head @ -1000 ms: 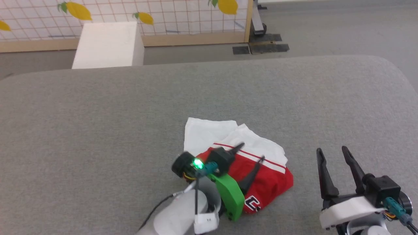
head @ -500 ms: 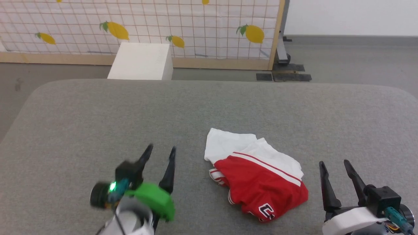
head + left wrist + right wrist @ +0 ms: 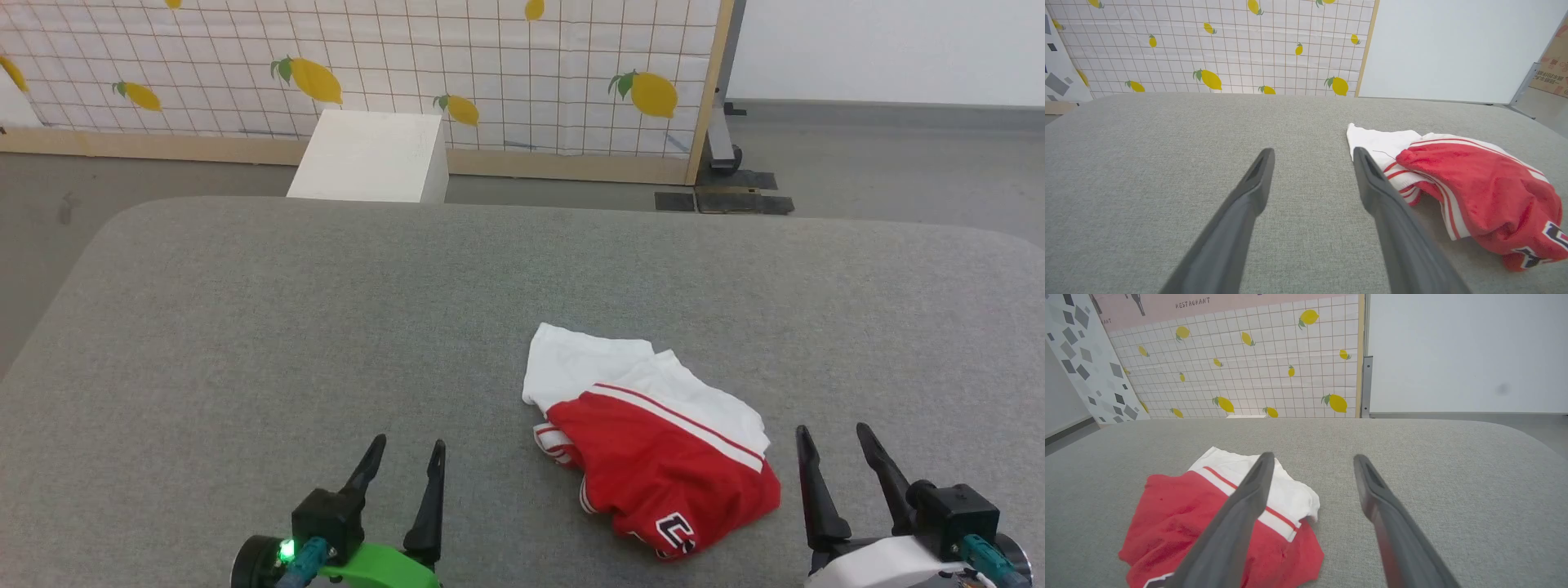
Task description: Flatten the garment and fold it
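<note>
The garment (image 3: 653, 457) is lying bunched up on the gray table (image 3: 326, 310), near the front and a bit right of the middle. Its red part is sitting in front and its white part is poking out behind. Some black and white lettering is showing at the near corner. The left gripper (image 3: 408, 445) is pointing up the table to the left of the garment, not touching it. Its two dark fingers (image 3: 1249, 196) are standing wide open and holding nothing. The right gripper (image 3: 833, 431) is sitting just right of the garment, not touching it. Its fingers (image 3: 1241, 506) are spread wide too, with nothing between them. A white box (image 3: 371, 155) is standing on the floor behind the table.
</note>
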Available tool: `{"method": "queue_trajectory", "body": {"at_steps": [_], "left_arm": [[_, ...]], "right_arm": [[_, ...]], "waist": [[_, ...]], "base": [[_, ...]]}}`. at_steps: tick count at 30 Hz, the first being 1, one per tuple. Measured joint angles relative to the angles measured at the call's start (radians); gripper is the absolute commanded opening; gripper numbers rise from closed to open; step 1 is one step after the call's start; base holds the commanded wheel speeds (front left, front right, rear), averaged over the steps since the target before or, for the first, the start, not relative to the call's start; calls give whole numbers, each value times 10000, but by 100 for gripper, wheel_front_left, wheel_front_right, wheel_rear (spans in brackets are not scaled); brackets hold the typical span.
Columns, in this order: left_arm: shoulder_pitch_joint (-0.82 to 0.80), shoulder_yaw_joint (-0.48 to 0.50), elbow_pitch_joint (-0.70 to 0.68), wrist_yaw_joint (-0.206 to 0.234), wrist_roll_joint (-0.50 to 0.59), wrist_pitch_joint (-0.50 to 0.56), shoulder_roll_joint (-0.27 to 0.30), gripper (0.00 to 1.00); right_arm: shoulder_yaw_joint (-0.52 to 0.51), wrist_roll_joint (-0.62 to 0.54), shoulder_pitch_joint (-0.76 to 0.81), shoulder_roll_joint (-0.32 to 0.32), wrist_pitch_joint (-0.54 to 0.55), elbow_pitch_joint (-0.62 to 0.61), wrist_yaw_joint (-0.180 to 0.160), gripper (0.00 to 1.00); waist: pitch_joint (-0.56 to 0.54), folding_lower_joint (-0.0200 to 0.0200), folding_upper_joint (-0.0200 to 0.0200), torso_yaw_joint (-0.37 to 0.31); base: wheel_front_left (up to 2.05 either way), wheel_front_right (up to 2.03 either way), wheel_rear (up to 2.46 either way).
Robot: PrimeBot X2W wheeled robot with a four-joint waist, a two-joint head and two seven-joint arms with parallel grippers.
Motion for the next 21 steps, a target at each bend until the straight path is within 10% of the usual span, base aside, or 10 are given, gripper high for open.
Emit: {"method": "queue_trajectory", "body": {"at_steps": [13, 21], "left_arm": [[-248, 17, 640, -794, 587, 71, -242, 100], [-3352, -546, 1628, -1411, 1022, 2370, -238, 100]], "right_arm": [[159, 13, -29, -2, 86, -121, 0, 100], [173, -19, -701, -2, 10, -871, 0, 100]], "waist": [[443, 0, 0, -242], [1501, 0, 0, -537]], "base": [[0, 0, 0], [0, 0, 0]]}}
